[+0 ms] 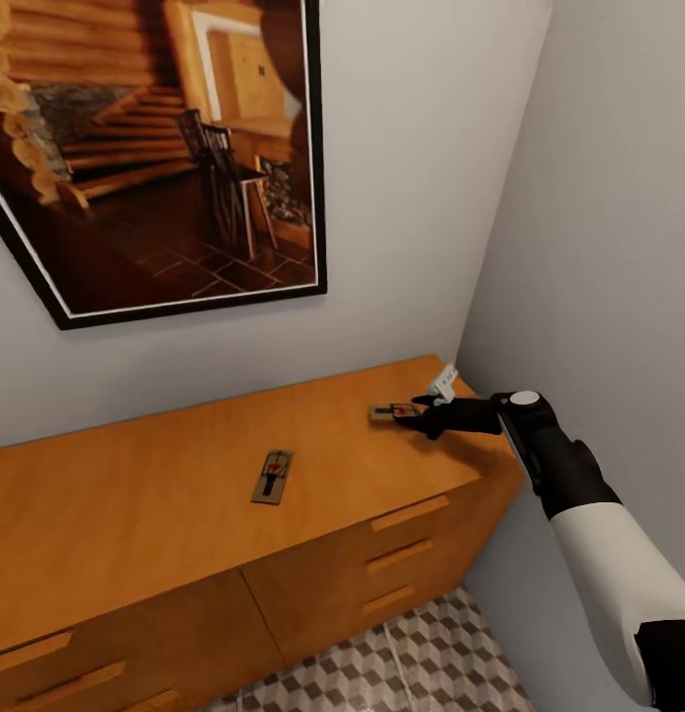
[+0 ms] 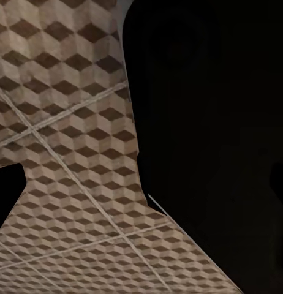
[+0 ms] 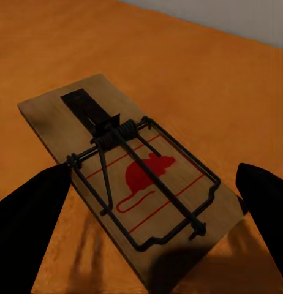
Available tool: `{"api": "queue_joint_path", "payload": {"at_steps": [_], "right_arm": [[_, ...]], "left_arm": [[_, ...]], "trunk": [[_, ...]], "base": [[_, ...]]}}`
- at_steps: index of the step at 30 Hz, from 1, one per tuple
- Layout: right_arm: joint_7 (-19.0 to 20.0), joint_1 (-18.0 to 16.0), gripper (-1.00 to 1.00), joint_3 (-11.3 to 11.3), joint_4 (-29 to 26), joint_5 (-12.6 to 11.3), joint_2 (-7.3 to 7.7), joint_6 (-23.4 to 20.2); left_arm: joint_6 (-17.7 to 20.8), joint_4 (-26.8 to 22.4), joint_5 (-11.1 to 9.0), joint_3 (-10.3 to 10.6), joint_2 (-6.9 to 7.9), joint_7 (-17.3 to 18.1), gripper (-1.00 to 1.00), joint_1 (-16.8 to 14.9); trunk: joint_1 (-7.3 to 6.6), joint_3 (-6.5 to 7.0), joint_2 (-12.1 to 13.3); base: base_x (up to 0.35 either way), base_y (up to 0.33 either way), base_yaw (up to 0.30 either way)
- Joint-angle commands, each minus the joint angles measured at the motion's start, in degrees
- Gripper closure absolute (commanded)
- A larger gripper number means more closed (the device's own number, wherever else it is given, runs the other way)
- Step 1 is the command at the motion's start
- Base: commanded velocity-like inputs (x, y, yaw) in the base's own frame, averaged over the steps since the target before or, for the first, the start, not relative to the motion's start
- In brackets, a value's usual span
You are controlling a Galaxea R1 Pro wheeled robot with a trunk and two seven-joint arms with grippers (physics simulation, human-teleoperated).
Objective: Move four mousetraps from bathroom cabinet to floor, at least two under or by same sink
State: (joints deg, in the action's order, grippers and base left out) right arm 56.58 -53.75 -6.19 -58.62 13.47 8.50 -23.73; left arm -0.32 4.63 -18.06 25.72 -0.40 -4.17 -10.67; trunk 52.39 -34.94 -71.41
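We recorded two mousetraps: one mousetrap (image 1: 273, 477) mid-surface on the cabinet top, a second trap (image 3: 132, 177) held near the far right corner. Our right gripper (image 1: 413, 413) held that second trap, its fingers (image 3: 28, 223) closed on it. Left gripper: state undetermined; patterned bathroom floor (image 2: 62, 153) below.

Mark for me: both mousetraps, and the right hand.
Near mousetrap (image 1: 272, 477), head view, board middle.
Far mousetrap (image 3: 138, 177), right wrist view, red mouse mark.
Right hand (image 1: 409, 412), head view, between the fingertips.
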Motion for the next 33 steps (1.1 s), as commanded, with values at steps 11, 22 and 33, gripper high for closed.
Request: {"api": "queue_joint_path", "payload": {"at_steps": [11, 22, 33], "right_arm": [[0.2, 0.0, 1.00, 0.0, -0.1, 0.3, 0.02, -0.3], [0.1, 0.0, 1.00, 0.0, 0.0, 0.3, 0.02, -0.3], [0.1, 0.0, 1.00, 0.0, 0.0, 0.3, 0.03, -0.3]], "left_arm": [[0.0, 0.1, -0.4, 0.5, -0.10, -0.1, -1.00, -0.1], [-0.1, 0.1, -0.4, 0.5, -0.22, 0.0, -1.00, -0.1], [-0.1, 0.1, -0.4, 0.5, -0.22, 0.0, -1.00, -0.1]], "trunk": [[-0.03, -0.05, 0.0], [-0.03, -0.05, 0.0], [-0.03, -0.05, 0.0]], "base": [[-0.292, 0.160, 0.000], [-0.310, 0.064, 0.000], [-0.333, 0.001, 0.000]]}}
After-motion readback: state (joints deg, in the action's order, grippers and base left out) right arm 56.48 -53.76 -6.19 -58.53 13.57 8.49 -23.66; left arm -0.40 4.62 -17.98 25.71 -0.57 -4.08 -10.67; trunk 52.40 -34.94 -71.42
